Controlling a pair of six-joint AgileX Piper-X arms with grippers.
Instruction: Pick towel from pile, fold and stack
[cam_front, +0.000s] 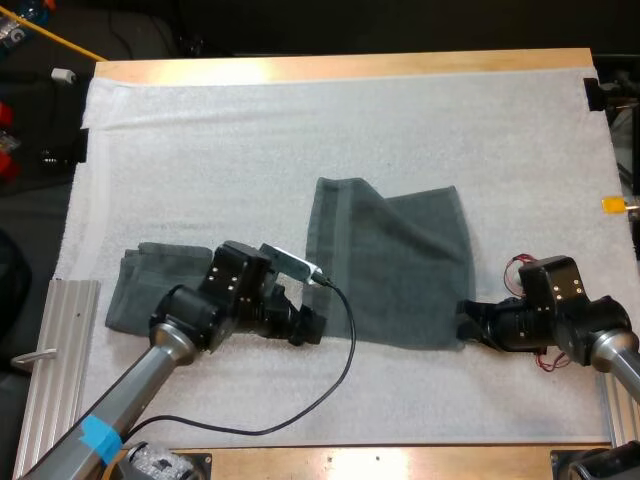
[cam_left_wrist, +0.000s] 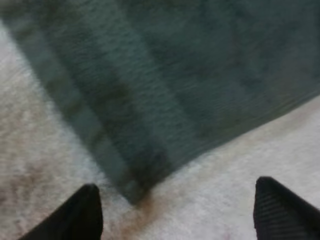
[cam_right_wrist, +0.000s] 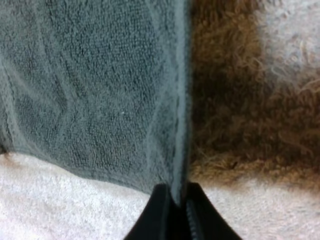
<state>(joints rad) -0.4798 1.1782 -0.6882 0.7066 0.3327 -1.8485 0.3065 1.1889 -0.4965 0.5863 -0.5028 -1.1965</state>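
High view: folded towel (cam_front: 140, 288) left of spread towel (cam_front: 400, 268)

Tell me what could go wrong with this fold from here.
1. The right gripper pinches only the towel's very edge, so it could slip out on the lift.
2. The left gripper is open, with the towel's corner ungripped. A pull from one side would likely skew the fold.
3. The left arm hangs over the folded towel and might knock it when swinging.
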